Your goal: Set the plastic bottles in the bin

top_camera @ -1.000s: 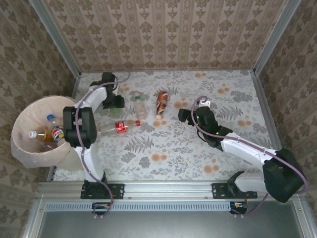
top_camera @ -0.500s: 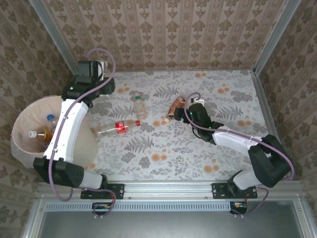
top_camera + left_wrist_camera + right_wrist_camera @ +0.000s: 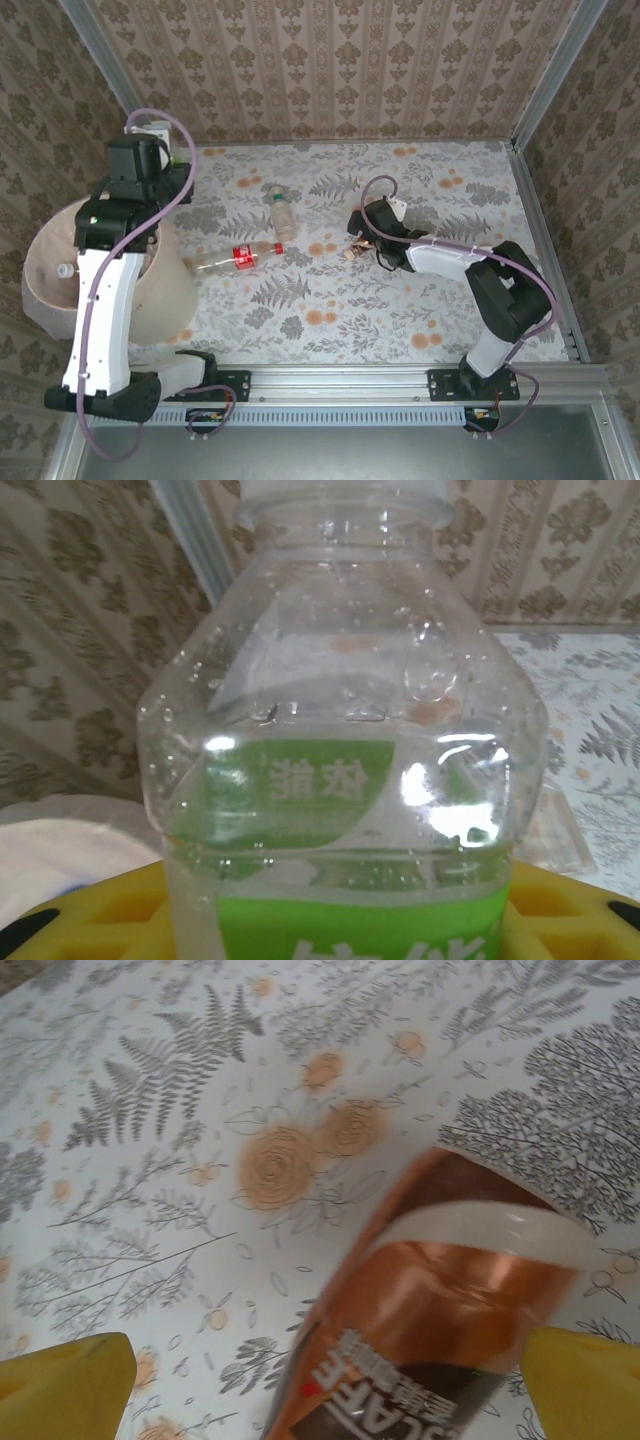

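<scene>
Clear plastic beaded with droplets crowds our left wrist view: the green-labelled bottle [image 3: 340,780] stands upright, neck at the top, and the yellow left fingers [image 3: 100,910] press against its lower sides, pinching it. From above we see that arm raised at the far-left corner of the tabletop [image 3: 450,300], its wrist close to the far side of the bin [image 3: 165,290], with a sliver of green beside it. We see the bin, pale beige and bag-lined, standing at the left edge of the tabletop, partly hidden by the arm, and a white cap [image 3: 63,270] shows inside it. Just right of the bin lies the red-labelled bottle [image 3: 235,257] on its side, and a little farther off lies the pale-capped bottle [image 3: 282,210], also on its side. Near the middle of the tabletop we find the brown-orange bottle [image 3: 430,1330] lying between the right fingers [image 3: 70,1385], which are spread wide. One finger is well clear of it and the other is just beside it, though we cannot tell whether that one touches.
</scene>
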`<state>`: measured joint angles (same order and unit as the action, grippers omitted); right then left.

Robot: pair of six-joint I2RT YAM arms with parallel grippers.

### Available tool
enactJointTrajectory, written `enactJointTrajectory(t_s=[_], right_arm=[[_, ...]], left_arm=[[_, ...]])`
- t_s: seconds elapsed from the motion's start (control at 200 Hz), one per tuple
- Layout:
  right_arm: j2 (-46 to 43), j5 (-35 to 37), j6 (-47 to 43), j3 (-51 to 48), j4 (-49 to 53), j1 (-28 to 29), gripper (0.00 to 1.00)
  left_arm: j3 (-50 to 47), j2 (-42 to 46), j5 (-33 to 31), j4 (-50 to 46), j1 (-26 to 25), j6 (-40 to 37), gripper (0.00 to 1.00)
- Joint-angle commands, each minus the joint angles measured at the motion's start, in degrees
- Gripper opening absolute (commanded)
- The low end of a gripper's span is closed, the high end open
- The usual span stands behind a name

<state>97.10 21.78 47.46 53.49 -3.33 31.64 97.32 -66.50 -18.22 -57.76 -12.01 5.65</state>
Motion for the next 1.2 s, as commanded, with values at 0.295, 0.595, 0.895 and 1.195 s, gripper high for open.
enactJointTrajectory(t_s=[0.295,0.595,0.895,1.195], right_arm=[[3.7,4.6,8.1,0.9,2.9,-0.9,1.00],[4.6,2.7,6.5,1.5,2.4,-1.8,1.00],[3.9,2.1,5.0,1.1,2.3,-2.8,1.00],[6.0,0.8,1.6,3.0,3.5,-3.1,0.99]], left_arm=[[4.2,5.3,-15.2,-6.1,4.5,-2.8,0.53],[0.6,5.6,-22.2,-8.3,19.0,-2.0,0.53],[-5.7,2.5,-8.4,-7.0,38.8,-2.0,0.53],[-8.9,-1.7,-8.3,-8.5,45.7,1.2,0.77]])
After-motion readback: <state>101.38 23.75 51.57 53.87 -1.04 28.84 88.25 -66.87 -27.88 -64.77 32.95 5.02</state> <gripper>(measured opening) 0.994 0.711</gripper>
